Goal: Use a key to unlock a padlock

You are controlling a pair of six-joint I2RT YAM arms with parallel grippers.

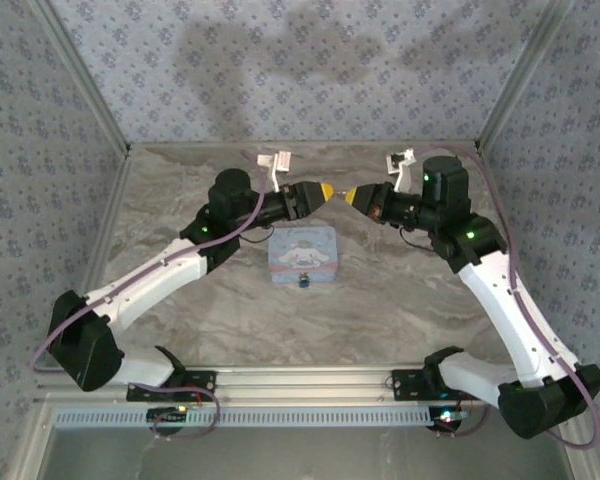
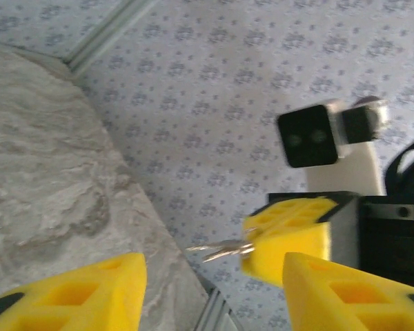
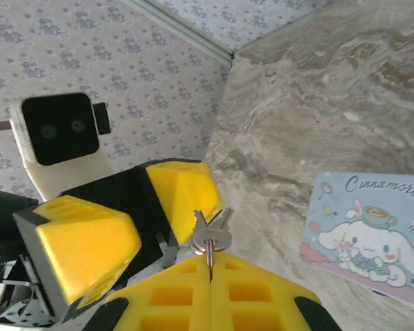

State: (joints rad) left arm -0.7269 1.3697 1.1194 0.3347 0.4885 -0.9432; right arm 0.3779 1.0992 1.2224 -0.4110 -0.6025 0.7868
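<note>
Chunky yellow gripper fingers (image 3: 83, 241): matt moulded plastic, faintly grainy. Small silver keys (image 3: 210, 238): bare metal, bright and reflective. Pale blue cartoon-printed tin box (image 3: 366, 234): smooth printed lid, soft sheen. Grey-veined marble-look tabletop (image 3: 317, 103): smooth, low gloss. White arm shells (image 1: 510, 310): smooth semi-gloss plastic. Black joint housings (image 1: 445, 185): matt. Floral-patterned walls (image 2: 228, 83): matt. Silver frame rail (image 3: 186, 33): satin metal.

This looks like a robot lab booth: a left robot arm (image 1: 155, 272) and a right robot arm (image 1: 505, 300) are bolted to a metal rail (image 1: 300, 380) by a stone-look table (image 1: 380, 310), with flowery walls (image 1: 360, 70) around.
</note>
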